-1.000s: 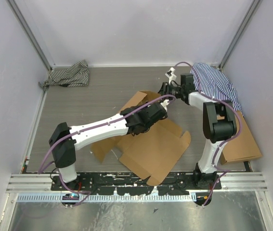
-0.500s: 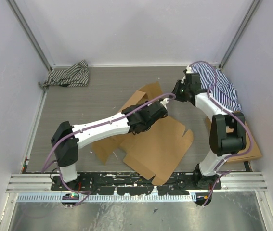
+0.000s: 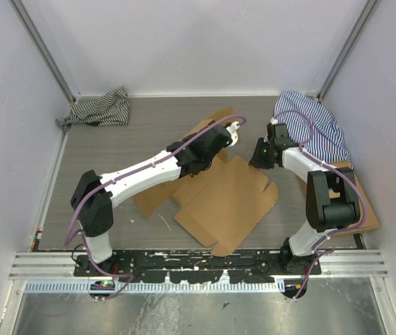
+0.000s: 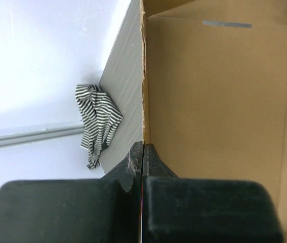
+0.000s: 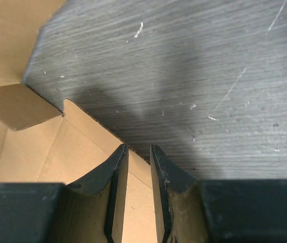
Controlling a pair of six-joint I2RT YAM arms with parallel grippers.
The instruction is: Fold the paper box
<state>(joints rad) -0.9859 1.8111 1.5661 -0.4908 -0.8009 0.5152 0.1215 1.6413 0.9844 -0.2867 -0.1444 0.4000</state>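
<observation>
1. Box (image 3: pixel 222 202): a die-cut brown cardboard sheet, mostly flat on the table (image 3: pixel 149 132). It lies between the two grippers and on the near side of both.
2. Left gripper (image 4: pixel 142 148): its fingers are pressed together on a thin cardboard edge of the box. In its wrist view that edge runs straight out from the fingertips.
3. The broad brown panel it holds fills the view to the right of the left fingers. It stands raised from the table rather than lying flat.
4. Striped cloth (image 4: pixel 98 125): beyond and to the left of the left gripper, well apart from it, against the far wall.
5. Right gripper (image 5: pixel 138 154): its fingers stand a narrow gap apart, and nothing can be seen pinched between them.
6. The right fingertips point down at the box's notched far edge, where cardboard meets bare table. That edge crosses just beyond the gap. Whether the tips touch it cannot be told.
7. Blue cloth (image 3: pixel 313 122): just behind the right gripper, toward the far right corner.
8. Second cardboard (image 3: pixel 360 209): well apart from both grippers, behind the right arm at the right wall.
</observation>
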